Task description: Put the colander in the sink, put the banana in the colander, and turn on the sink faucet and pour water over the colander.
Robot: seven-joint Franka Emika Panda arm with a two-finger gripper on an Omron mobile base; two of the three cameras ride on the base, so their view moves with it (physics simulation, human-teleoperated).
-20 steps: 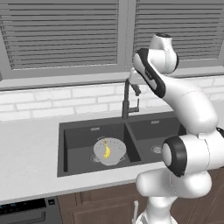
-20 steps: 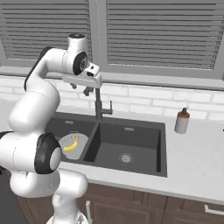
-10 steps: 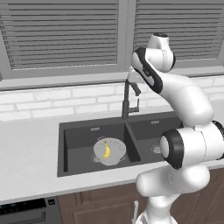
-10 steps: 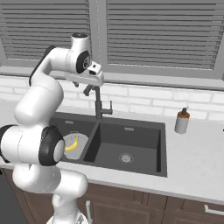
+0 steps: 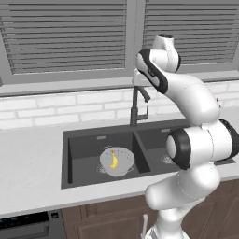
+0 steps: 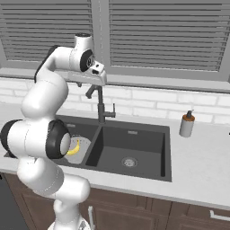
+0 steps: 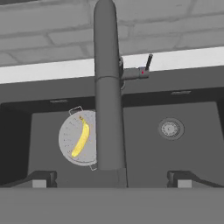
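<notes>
I see the claw (image 7: pixel 109 178) wide open, empty, above the sink faucet (image 7: pixel 107 87); banana (image 7: pixel 81 139) lies in colander (image 7: pixel 75 138)

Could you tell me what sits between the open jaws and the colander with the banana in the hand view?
The sink faucet's spout, running down the hand view, covers the right edge of the colander; the banana stays visible.

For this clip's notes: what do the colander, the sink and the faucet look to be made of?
Colander: probably metal, light grey with a dull sheen and fine rows of holes in the hand view.
Sink: matte charcoal, no reflections, so perhaps composite or coated stone; its drain looks like bright steel.
Faucet: smooth dark-grey tube with a satin finish, likely coated metal.
</notes>
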